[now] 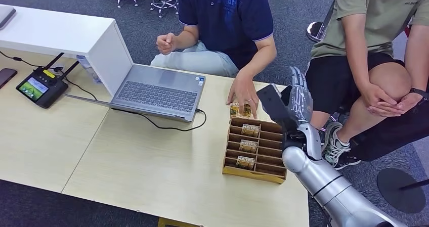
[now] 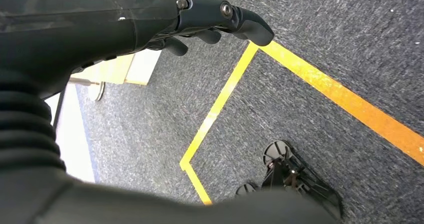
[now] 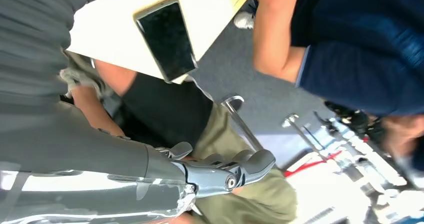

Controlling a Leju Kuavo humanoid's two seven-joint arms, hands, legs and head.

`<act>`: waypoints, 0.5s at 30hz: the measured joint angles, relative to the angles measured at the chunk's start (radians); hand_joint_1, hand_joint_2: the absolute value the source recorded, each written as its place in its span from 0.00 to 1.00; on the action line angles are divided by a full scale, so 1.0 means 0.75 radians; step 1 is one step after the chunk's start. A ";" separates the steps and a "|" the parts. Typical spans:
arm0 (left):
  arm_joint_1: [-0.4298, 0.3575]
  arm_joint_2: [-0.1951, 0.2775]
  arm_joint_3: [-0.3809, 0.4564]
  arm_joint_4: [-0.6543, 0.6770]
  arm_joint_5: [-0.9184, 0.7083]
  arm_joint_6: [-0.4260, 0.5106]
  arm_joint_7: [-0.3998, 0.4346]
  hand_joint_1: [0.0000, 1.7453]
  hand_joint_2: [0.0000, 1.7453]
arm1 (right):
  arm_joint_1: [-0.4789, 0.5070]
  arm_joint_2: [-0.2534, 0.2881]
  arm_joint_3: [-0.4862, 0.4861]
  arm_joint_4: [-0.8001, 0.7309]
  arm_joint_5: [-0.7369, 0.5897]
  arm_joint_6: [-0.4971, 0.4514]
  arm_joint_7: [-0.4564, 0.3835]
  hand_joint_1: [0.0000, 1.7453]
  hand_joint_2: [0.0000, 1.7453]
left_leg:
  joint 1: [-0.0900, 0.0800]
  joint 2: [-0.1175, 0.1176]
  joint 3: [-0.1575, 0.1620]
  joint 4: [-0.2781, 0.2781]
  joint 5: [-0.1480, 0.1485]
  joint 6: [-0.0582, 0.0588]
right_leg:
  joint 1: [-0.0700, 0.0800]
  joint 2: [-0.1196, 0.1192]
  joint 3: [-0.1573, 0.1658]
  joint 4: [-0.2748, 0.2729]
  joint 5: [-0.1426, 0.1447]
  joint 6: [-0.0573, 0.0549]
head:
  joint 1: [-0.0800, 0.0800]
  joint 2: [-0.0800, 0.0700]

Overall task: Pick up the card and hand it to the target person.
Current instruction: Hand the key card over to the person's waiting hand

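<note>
Across the head view, from 9 to 5 o'clock, runs the pale tabletop. Two seated people at 12 and 2 o'clock: one in a navy shirt, one in an olive shirt. Which is the target cannot be told. Grey laptop at 10 o'clock, lid up.

Right arm rises from 5 o'clock, off the tabletop's right edge. Right hand held upright just right of the tray, fingers extended and apart, holding nothing. Left hand in its wrist view hangs over carpet with yellow tape lines; fingers partly curled, nothing seen in them, and whether clenched or relaxed I cannot tell.

Slotted cardboard tray at centre-right, near the tabletop edge. Cards stand edge-up in several slots. The navy-shirted person's hand rests at the tray's far end on more cards.

Judgement: card is light, thin, stiff enough to hold shape, likely slick-faced. Best hold: pinch the exposed top edge, thumb against finger, lift straight up out of the slot. Light tray may lift or slide.
</note>
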 joint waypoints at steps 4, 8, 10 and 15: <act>0.001 0.000 0.000 0.000 0.002 0.006 0.001 0.00 0.00 | 0.097 -0.076 -0.156 -0.082 -0.185 -0.009 -0.092 0.00 1.00 | 0.000 -0.001 0.000 0.000 0.000 0.000 | 0.000 -0.001 0.000 0.000 0.000 0.000 | 0.000 0.000; 0.002 0.000 0.000 0.003 0.004 0.009 0.000 0.00 0.00 | 0.199 -0.139 -0.328 -0.147 -0.370 -0.010 -0.178 0.00 1.00 | 0.000 -0.001 -0.001 0.000 0.000 0.000 | 0.000 -0.002 0.000 0.000 0.000 0.000 | 0.000 0.000; 0.002 0.000 0.000 0.006 0.011 0.008 -0.008 0.00 0.00 | 0.253 -0.172 -0.421 -0.180 -0.452 -0.010 -0.207 0.00 1.00 | 0.000 -0.001 -0.001 0.000 0.000 0.000 | 0.000 -0.002 0.000 0.000 0.000 0.000 | 0.000 0.000; 0.002 0.000 0.000 0.009 0.023 0.004 -0.031 0.00 0.00 | 0.396 -0.253 -0.688 -0.233 -0.640 -0.011 -0.262 0.00 1.00 | -0.001 -0.001 -0.001 0.000 -0.001 0.001 | -0.001 -0.002 0.000 -0.001 0.000 0.000 | 0.000 0.000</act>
